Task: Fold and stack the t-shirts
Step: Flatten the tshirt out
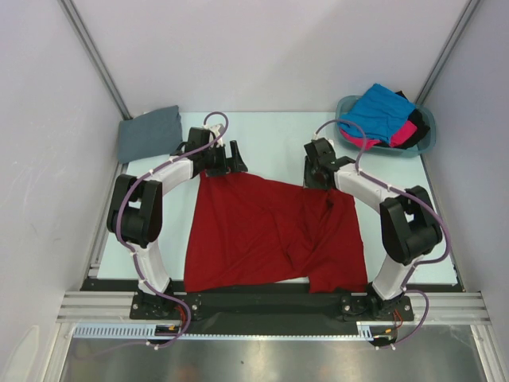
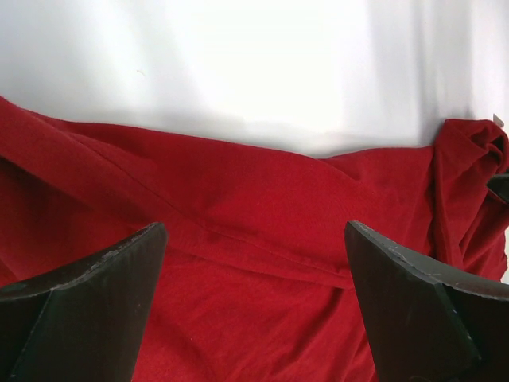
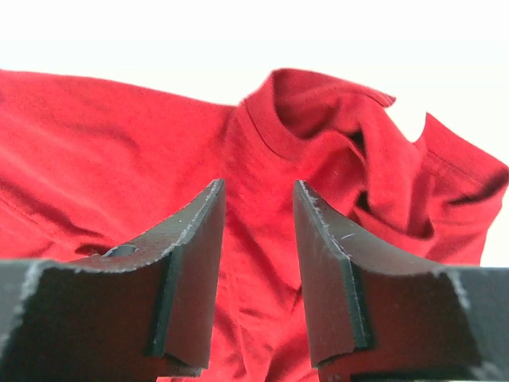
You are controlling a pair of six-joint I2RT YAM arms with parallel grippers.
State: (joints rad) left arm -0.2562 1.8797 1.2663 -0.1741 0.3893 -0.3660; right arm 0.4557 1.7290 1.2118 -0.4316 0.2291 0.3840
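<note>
A deep red t-shirt (image 1: 270,231) lies spread out and rumpled on the table, its lower edge at the near rim. My left gripper (image 1: 231,163) is at the shirt's far left edge, open wide just above the cloth (image 2: 262,183), with nothing between its fingers (image 2: 95,302). My right gripper (image 1: 316,180) is at the far right edge near the bunched collar (image 3: 270,119). Its jaws stand partly apart over the red cloth (image 3: 103,135), which shows through the gap. A slate grey t-shirt (image 1: 149,131) lies folded at the far left corner.
A teal basket (image 1: 427,142) at the far right corner holds bright blue (image 1: 382,111), hot pink (image 1: 406,131) and black (image 1: 415,140) shirts in a heap. White walls close in the table on three sides. A metal rail runs along the near edge.
</note>
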